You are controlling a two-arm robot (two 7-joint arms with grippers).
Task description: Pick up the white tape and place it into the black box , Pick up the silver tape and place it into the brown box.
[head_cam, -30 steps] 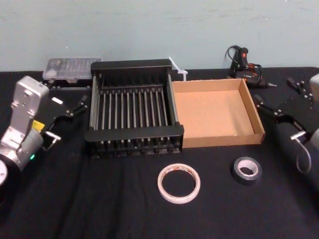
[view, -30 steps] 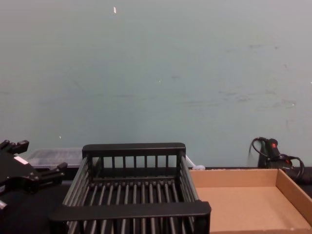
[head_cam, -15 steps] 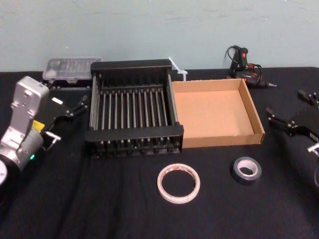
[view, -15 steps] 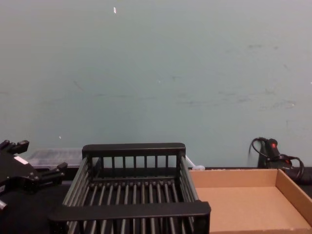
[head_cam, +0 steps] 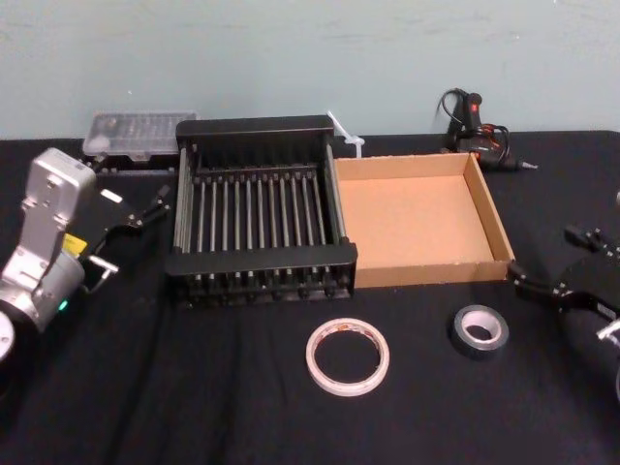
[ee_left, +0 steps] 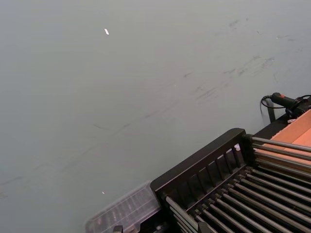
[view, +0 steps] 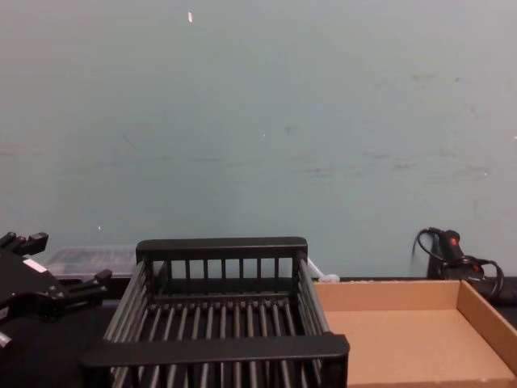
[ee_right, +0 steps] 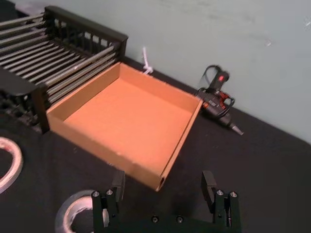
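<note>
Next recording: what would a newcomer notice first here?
The black box and brown box stand side by side, both empty. Before them lie the white tape and, rightward, the silver tape, the open right pincer just right of it. The open left pincer sits left of the black box.

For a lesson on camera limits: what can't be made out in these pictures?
White tape: cut by the right wrist view's edge; its red print too small to read.
Silver tape: partly behind the right gripper in that view.
Brown box: cut by chest view's edge.
</note>
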